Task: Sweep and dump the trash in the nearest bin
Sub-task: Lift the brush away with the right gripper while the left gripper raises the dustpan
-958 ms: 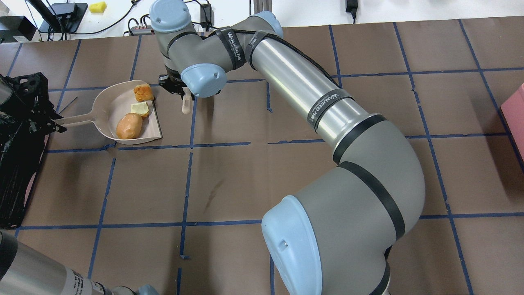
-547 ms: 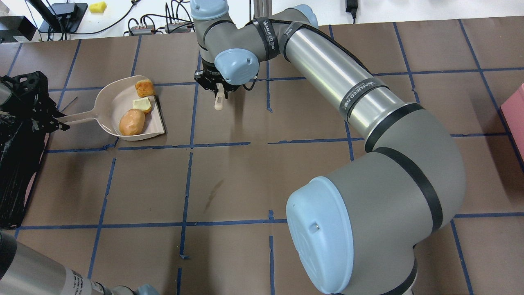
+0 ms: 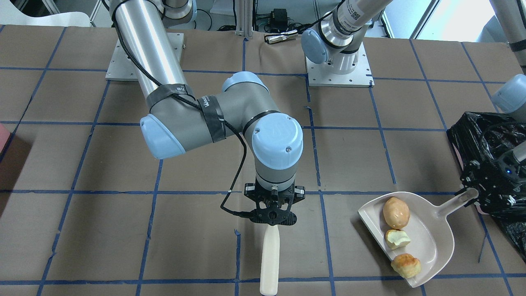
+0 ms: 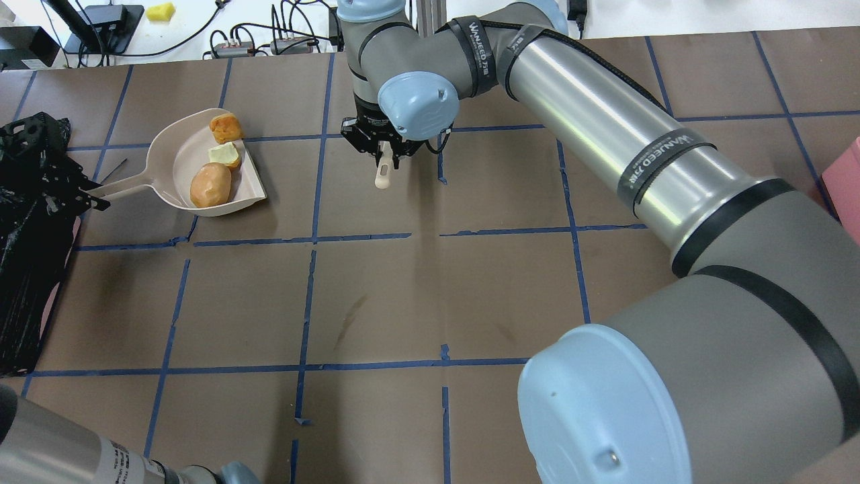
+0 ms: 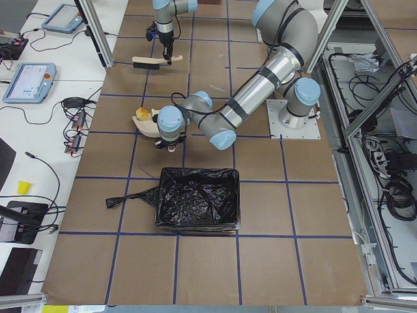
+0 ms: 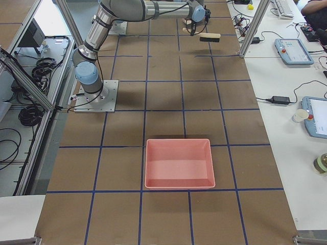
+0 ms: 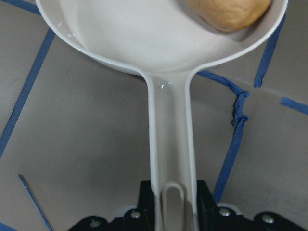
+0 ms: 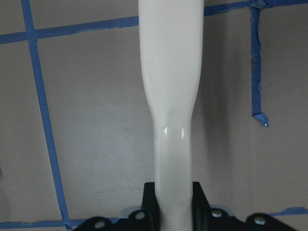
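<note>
Trash: potato (image 4: 210,186), bitten chunk (image 4: 225,155) and bread lump (image 4: 226,127) lie in a row inside the dustpan (image 4: 181,161), close to its open lip.
Dustpan: pale, with its handle pointing at the bin; I cannot tell whether it touches the counter (image 4: 376,296).
Bin: lined with a black bag (image 5: 195,205), at the counter's end on the robot's left, just beside the handle end.
Left claw (image 7: 172,202): closed on the tip of the dustpan handle, one finger on either side.
Right claw (image 3: 271,220): points down near the counter's middle, well apart from the dustpan, and is clamped on the brush.
Brush (image 3: 269,259): its cream handle runs level, away from the robot; the bristle head shows only in the side views.
</note>
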Robot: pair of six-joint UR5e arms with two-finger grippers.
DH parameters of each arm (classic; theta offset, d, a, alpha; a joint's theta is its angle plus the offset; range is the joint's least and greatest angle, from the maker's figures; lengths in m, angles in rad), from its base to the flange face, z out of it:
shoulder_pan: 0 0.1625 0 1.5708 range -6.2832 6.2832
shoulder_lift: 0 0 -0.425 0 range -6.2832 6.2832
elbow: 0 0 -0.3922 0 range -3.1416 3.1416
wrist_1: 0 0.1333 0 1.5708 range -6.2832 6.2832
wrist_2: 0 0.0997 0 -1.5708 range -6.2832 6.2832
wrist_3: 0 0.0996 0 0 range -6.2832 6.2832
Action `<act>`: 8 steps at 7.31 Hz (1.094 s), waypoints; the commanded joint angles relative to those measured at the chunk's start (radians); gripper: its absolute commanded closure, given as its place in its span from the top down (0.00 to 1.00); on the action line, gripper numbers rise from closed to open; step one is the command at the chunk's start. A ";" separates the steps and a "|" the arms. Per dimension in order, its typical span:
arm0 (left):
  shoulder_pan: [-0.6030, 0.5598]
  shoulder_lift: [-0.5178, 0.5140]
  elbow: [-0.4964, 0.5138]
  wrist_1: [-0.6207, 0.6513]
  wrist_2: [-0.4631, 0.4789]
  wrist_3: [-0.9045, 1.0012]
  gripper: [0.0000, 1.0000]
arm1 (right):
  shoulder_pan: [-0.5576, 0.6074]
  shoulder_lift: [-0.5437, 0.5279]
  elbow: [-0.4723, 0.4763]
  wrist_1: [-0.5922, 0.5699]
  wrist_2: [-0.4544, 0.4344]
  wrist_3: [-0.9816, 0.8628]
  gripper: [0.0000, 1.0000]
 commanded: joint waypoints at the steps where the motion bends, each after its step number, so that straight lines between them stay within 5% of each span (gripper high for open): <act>1: 0.045 0.019 -0.001 -0.005 -0.077 -0.055 0.00 | 0.001 -0.156 0.156 0.002 -0.027 -0.003 0.18; 3: 0.111 0.070 0.001 -0.056 -0.171 -0.057 0.00 | 0.010 -0.302 0.317 0.011 -0.030 -0.005 0.18; 6: 0.230 0.142 0.007 -0.136 -0.188 -0.055 0.00 | 0.010 -0.523 0.561 0.011 -0.021 -0.066 0.17; 8: 0.322 0.189 0.011 -0.191 -0.209 -0.034 0.00 | 0.011 -0.574 0.713 -0.039 -0.004 -0.089 0.17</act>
